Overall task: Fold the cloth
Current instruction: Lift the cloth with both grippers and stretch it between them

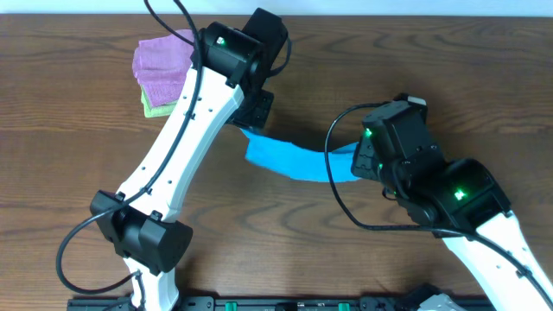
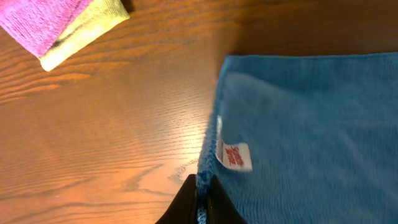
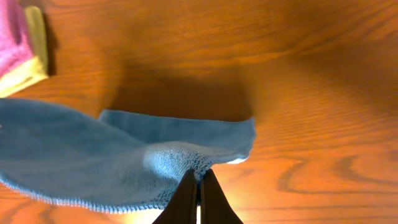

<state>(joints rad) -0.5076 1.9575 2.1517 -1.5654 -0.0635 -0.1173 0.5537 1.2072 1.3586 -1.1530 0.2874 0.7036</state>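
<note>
We held the cloth strung between the two arms over the middle of the table, and its shadow in the right wrist view suggested it hung clear of the wood. The left gripper was clenched on one edge just below the tag. The right gripper was pinched shut on a bunched bit of the opposite end.

Both bites looked thin, right at the hem. If we had pulled the arms apart or swung too fast, an edge could have slipped free and the fold would have collapsed. Slack in the middle could also have landed creased or skewed. The pink cloth and green cloth lay near the left arm, so a wide sweep might have knocked them.
</note>
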